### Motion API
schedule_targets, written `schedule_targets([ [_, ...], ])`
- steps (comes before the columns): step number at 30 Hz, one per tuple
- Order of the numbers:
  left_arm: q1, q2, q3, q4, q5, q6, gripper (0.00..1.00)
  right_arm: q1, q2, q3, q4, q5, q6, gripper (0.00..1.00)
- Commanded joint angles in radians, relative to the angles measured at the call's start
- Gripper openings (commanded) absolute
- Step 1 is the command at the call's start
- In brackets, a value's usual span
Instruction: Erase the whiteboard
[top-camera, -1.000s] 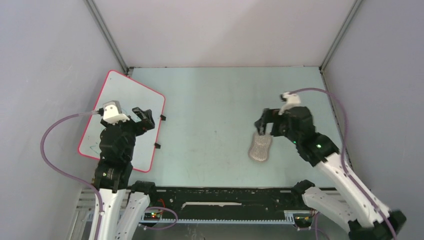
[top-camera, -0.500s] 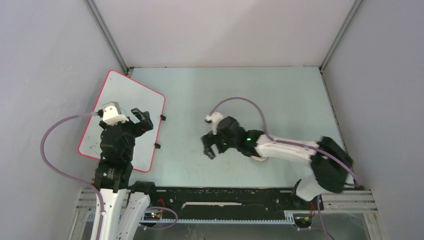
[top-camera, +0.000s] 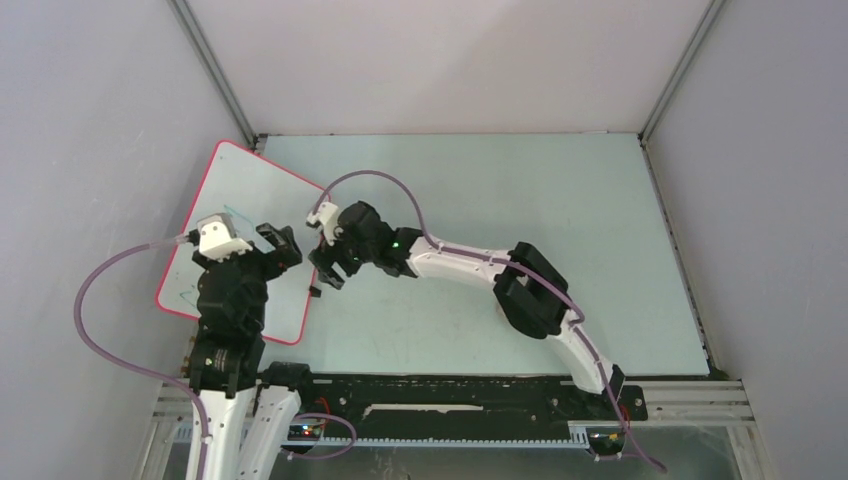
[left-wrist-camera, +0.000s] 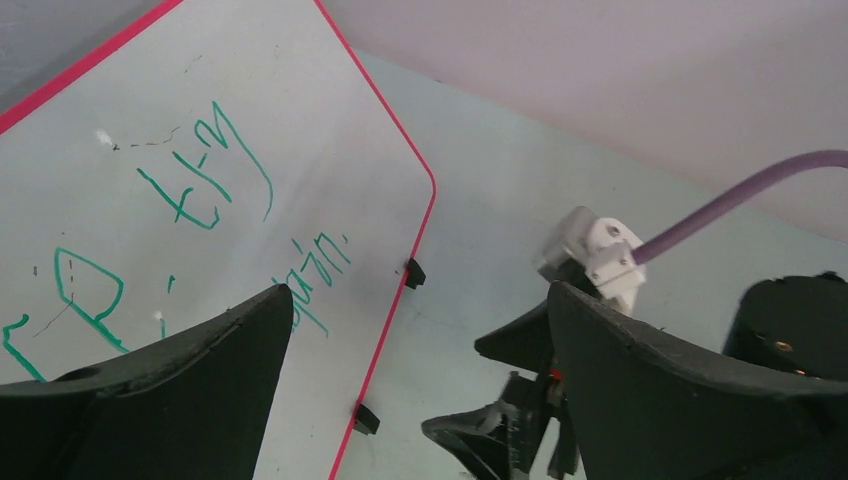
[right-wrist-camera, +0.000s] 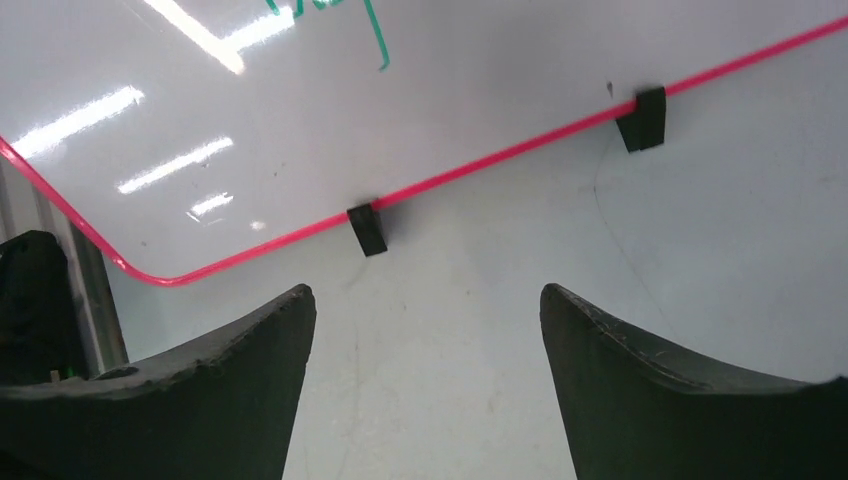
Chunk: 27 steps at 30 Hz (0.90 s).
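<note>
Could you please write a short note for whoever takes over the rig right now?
Grippers: the left tool is open and empty, hovering over the whiteboard. The right tool is open and empty, stretched across to the board's clipped edge, above the table beside the clips.
Where: the whiteboard lies at the table's left side.
Done: no erasing visible; green writing is on the board.
Left: pick up something to wipe with, then clear all the writing.
</note>
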Motion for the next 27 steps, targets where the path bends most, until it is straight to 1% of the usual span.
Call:
schedule_targets([
  [1,-0.004,-0.016,-0.012,0.032,-0.018,-0.010,1.00,0.032,0.098,0.178,-0.178,-0.024,-0.133,0.83],
  [6,-0.017,-0.018,-0.007,0.025,-0.035,-0.010,1.00,0.059,0.180,0.284,-0.243,-0.092,-0.199,0.78],
  [11,-0.023,-0.010,0.002,0.015,-0.062,-0.009,1.00,0.059,0.245,0.362,-0.282,-0.120,-0.199,0.72],
  [14,-0.024,-0.009,0.006,0.015,-0.068,-0.009,1.00,0.060,0.272,0.401,-0.299,-0.118,-0.198,0.67],
  [18,-0.024,-0.010,0.003,0.011,-0.064,-0.006,1.00,0.060,0.304,0.438,-0.317,-0.086,-0.189,0.69],
  [27,-0.039,-0.017,0.008,0.002,-0.095,0.000,1.00,0.058,0.393,0.571,-0.366,-0.093,-0.146,0.72],
])
